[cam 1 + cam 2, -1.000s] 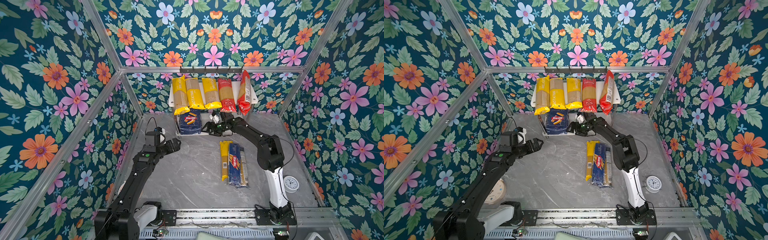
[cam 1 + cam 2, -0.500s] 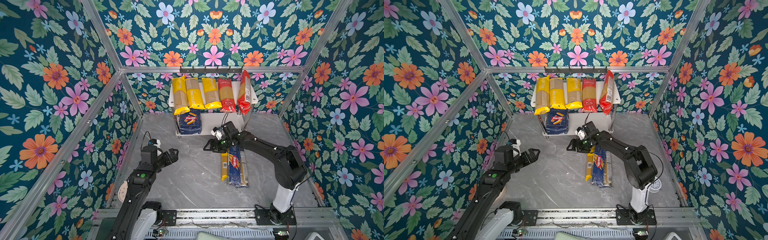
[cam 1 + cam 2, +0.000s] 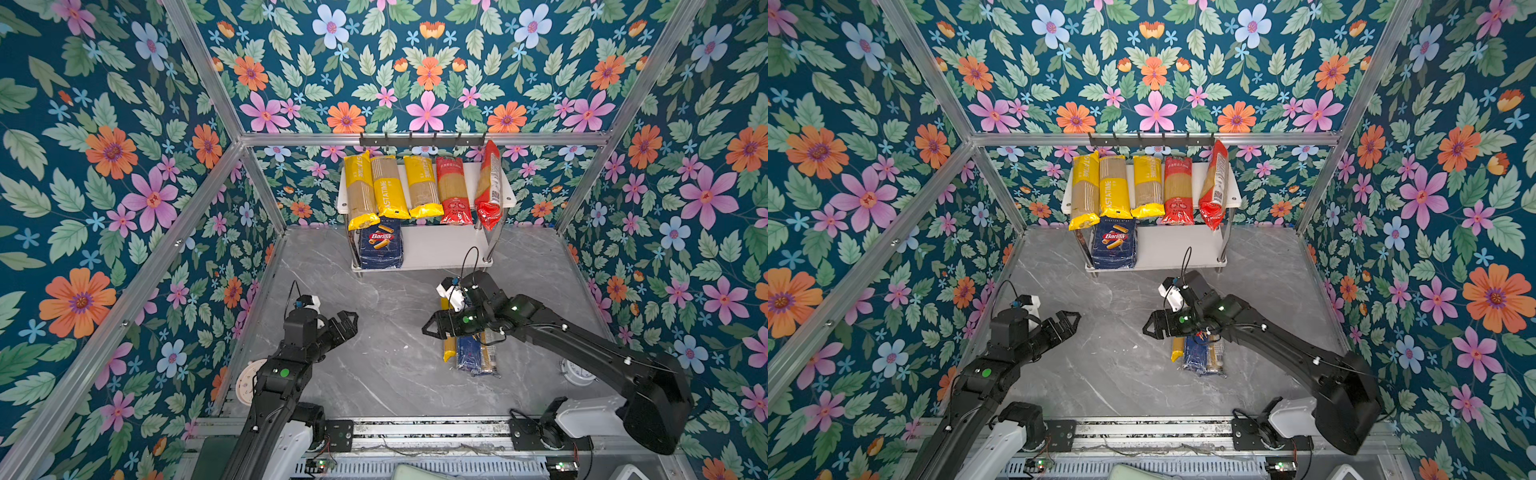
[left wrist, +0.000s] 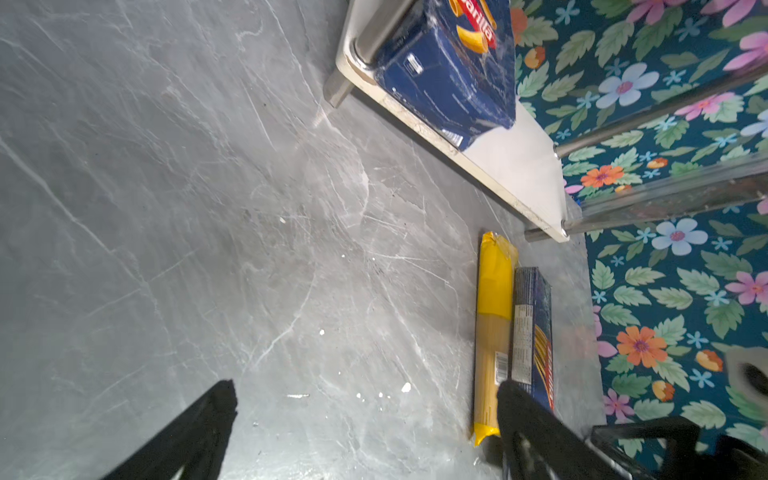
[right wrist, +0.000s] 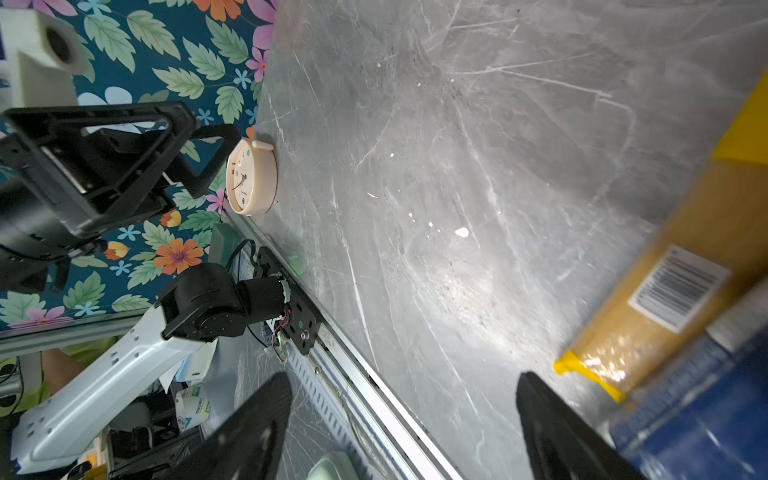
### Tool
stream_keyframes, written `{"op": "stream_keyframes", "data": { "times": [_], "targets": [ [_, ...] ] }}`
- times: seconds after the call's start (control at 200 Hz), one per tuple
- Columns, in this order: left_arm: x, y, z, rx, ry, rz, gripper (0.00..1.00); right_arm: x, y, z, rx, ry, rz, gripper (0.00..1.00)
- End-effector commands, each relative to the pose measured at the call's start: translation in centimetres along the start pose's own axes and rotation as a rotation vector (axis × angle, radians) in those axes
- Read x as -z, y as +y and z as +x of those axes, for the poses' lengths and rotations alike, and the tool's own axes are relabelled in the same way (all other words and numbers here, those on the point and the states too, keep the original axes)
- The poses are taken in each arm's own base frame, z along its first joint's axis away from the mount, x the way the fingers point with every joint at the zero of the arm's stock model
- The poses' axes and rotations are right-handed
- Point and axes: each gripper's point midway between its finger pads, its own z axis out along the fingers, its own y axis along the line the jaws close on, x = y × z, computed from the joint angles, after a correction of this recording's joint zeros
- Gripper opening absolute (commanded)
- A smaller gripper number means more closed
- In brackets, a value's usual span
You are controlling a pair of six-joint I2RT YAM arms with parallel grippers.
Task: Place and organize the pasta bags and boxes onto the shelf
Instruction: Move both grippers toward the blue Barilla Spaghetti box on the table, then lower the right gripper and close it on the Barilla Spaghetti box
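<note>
The white two-tier shelf (image 3: 440, 249) stands against the back wall. Its top board carries three yellow bags (image 3: 386, 187) and two red bags (image 3: 454, 191), the rightmost red one tilted. The dark blue pasta box (image 3: 381, 249) (image 4: 449, 75) stands at the left of the lower board. On the table lie a yellow bag (image 3: 448, 349) (image 4: 492, 311), a dark blue bag (image 3: 469, 353) (image 4: 532, 324) and a clear bag (image 3: 488, 357) side by side. My right gripper (image 3: 432, 328) (image 5: 403, 382) hovers open over their far ends, empty. My left gripper (image 3: 347, 324) (image 4: 365, 395) is open and empty over bare table at the left.
A black hook rail (image 3: 422, 139) runs above the shelf. A cream alarm clock (image 3: 249, 378) (image 5: 251, 178) stands at the table's front left edge, another clock (image 3: 575, 370) at the right behind my right arm. Floral walls close three sides.
My right gripper drew back from the shelf's lower board to above the bags on the table. My left gripper moved toward the front. Both stayed open.
</note>
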Motion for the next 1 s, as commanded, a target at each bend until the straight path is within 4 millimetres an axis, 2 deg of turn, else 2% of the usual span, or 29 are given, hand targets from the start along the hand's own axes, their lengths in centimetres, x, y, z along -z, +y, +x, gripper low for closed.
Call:
{"op": "stream_keyframes", "data": {
  "times": [0.0, 0.13, 0.255, 0.47, 0.6, 0.715, 0.855, 0.995],
  "targets": [
    [-0.8, -1.5, -0.4, -0.049, -0.029, 0.002, 0.99, 2.0, -1.9, 1.6, -0.028, -0.015, 0.109, 0.87],
    [-3.1, -4.7, 2.1, -0.104, 0.014, 0.032, 0.99, 4.3, -3.4, 3.6, -0.059, -0.037, 0.178, 0.88],
    [-5.2, -7.6, 6.0, -0.164, 0.072, 0.06, 0.99, 6.0, -5.1, 5.1, -0.108, -0.062, 0.258, 0.89],
    [-6.9, -12.7, 10.8, -0.304, 0.14, 0.091, 0.99, 9.4, -9.8, 7.9, -0.219, -0.08, 0.51, 0.9],
    [-7.8, -15.4, 13.1, -0.371, 0.183, 0.114, 0.99, 11.4, -11.7, 9.7, -0.279, -0.087, 0.615, 0.91],
    [-8.3, -16.9, 14.1, -0.408, 0.192, 0.117, 0.99, 12.0, -11.8, 10.8, -0.316, -0.109, 0.597, 0.92],
    [-8.3, -16.9, 13.9, -0.402, 0.185, 0.114, 0.99, 12.1, -11.7, 11.2, -0.347, -0.125, 0.569, 0.92],
    [-7.9, -16.7, 13.7, -0.423, 0.187, 0.108, 0.99, 11.3, -11.7, 11.7, -0.35, -0.104, 0.545, 0.92]
  ]
}}
